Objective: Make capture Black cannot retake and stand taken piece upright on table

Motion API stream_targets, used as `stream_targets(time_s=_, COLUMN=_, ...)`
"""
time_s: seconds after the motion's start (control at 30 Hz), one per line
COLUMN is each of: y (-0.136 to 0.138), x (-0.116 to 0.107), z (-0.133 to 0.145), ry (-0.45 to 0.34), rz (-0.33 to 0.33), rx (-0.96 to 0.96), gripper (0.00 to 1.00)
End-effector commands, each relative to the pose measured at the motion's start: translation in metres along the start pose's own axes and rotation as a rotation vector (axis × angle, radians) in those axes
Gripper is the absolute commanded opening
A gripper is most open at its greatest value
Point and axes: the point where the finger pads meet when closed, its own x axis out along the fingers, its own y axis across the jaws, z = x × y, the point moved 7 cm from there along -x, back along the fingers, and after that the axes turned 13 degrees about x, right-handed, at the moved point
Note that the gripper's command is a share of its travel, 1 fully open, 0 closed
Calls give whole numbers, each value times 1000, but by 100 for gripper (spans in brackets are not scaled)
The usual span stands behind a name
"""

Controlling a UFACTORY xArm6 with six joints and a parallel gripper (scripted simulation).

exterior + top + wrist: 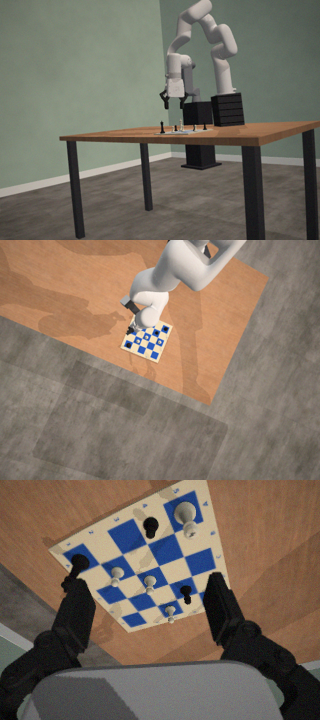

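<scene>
My gripper (174, 105) (148, 589) is open and empty, high above the board (157, 361) (59, 551). White pawns stand on b2 (138, 341) (117, 574), c3 (146, 337) (150, 583) and e3 (160, 342) (170, 612). A black pawn (151, 526) is on a4, another black piece (156, 332) (186, 593) on d4. The tall black king (128, 345) (162, 127) (80, 563) is on a1, the white king (180, 124) (185, 514) on a5. A black piece (165, 328) (204, 126) stands on e5, hidden by a finger in the wrist view.
The wooden table (186, 379) (273, 130) extends around the board, with its front edge close to the rank 1 side. In the top view the arm (146, 317) covers the board's a4 and a5 area. A second, grey arm (188, 80) stands behind the table.
</scene>
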Motion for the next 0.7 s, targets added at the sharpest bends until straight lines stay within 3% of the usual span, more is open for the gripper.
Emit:
stream_targets(time_s=0.0, y=-3, x=4, z=-1, ry=-30, rz=14, rx=-277, gripper=100)
stream_targets(time_s=0.37, y=0, x=14, z=-1, ry=-27, rz=-17, rx=-909, gripper=100)
stream_targets(time_s=0.43, y=0, x=14, z=-1, ry=-27, rz=-17, rx=-909, gripper=100)
stream_targets(time_s=0.47, y=0, x=15, z=-1, ry=-33, rz=-18, rx=-1073, gripper=100)
stream_targets(time_s=0.67, y=0, x=17, z=-1, ry=-41, rz=-23, rx=-1344, gripper=100)
